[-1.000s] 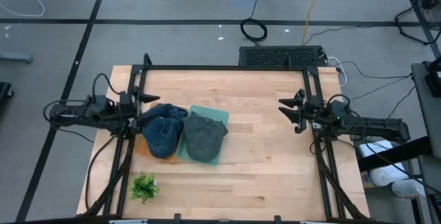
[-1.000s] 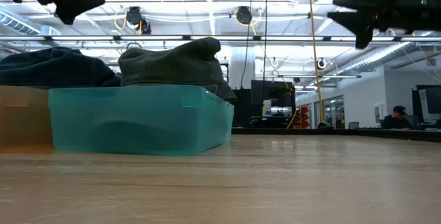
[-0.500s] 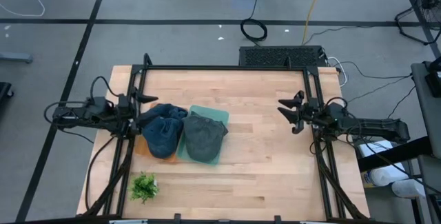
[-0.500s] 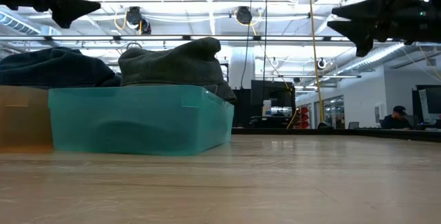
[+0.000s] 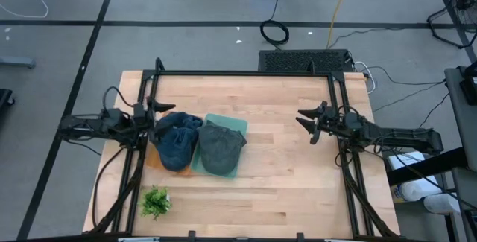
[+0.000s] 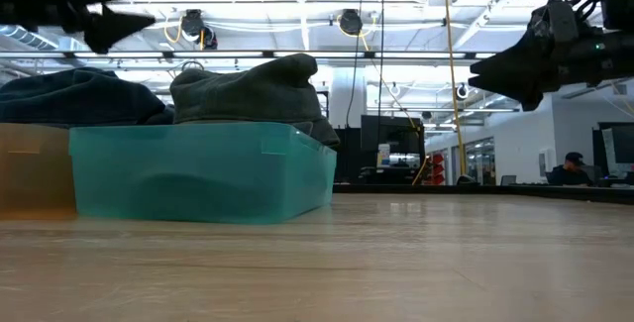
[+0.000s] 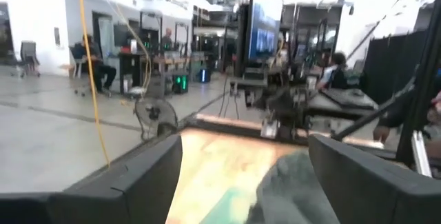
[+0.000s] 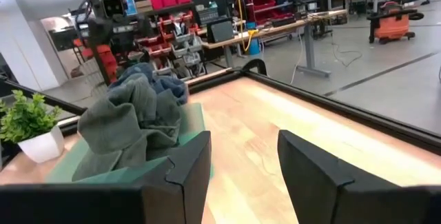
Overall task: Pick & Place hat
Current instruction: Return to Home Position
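Both hands hover open and empty over the worktop [image 5: 287, 186], with the grey cap [image 5: 220, 150], heaped in the green bin [image 5: 236, 126], just ahead of the nearer left hand [image 5: 159, 110] and well ahead of the right hand [image 5: 304, 120].

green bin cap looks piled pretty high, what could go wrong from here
1. The grey cap heaps above the rim of the green bin, so it might slide out onto the table.
2. The open left hand hovers close beside the blue fabric heap; a move could snag it. The open right hand is well clear.
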